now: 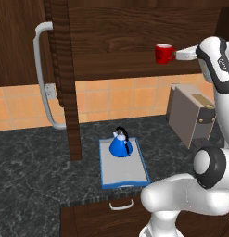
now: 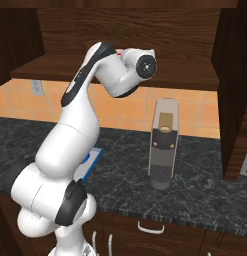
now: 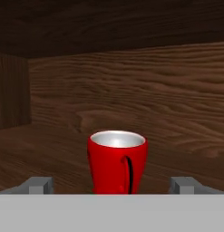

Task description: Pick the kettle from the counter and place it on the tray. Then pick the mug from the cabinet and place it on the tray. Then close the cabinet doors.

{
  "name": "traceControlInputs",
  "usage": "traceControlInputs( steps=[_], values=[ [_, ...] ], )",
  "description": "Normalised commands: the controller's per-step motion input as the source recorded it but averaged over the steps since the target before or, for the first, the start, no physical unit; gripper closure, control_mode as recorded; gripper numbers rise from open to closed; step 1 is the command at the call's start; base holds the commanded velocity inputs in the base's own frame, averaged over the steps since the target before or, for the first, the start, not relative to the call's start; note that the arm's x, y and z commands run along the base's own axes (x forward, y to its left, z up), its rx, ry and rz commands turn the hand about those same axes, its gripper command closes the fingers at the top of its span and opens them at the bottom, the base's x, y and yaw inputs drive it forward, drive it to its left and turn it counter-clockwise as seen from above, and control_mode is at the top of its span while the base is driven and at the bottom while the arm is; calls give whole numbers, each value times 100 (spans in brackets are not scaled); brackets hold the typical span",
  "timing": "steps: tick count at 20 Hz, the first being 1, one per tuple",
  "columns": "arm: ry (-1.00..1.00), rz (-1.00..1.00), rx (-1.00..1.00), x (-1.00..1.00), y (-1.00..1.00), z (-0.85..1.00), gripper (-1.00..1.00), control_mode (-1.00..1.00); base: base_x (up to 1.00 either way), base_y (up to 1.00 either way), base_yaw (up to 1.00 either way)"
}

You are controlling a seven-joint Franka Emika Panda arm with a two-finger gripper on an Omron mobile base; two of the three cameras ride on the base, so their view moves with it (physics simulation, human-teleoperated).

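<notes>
The blue kettle (image 1: 120, 146) stands upright on the blue-rimmed grey tray (image 1: 127, 178), which lies on the dark counter (image 1: 37, 162). The red mug (image 1: 164, 53) stands upright on the shelf of the open cabinet (image 1: 116, 41). My gripper (image 1: 178, 55) reaches into the cabinet from the right and is level with the mug. In the hand view the mug (image 3: 117, 163) is straight ahead, centred between the two spread fingertips (image 3: 38, 185), handle facing me. The gripper (image 3: 112, 186) is open and holds nothing. A corner of the tray (image 2: 93, 159) shows behind the arm.
The left cabinet door (image 1: 65, 78) stands open, its grey bar handle (image 1: 41, 74) toward me. The right door (image 2: 235, 100) is open too. A grey-brown coffee machine (image 1: 190, 115) stands on the counter right of the tray. Tiled wall behind, drawers below.
</notes>
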Motion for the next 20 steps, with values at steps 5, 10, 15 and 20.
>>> traceControlInputs(
  steps=[5,10,15,20],
  values=[
    [0,5,0,42,-2,-2,-100,-100,0,0,0],
    [0,7,0,30,0,-12,-100,-100,0,0,0],
    [0,5,0,25,8,-19,-100,-100,0,0,0],
    [0,1,0,19,25,-1,-100,-100,0,0,0]
  ],
)
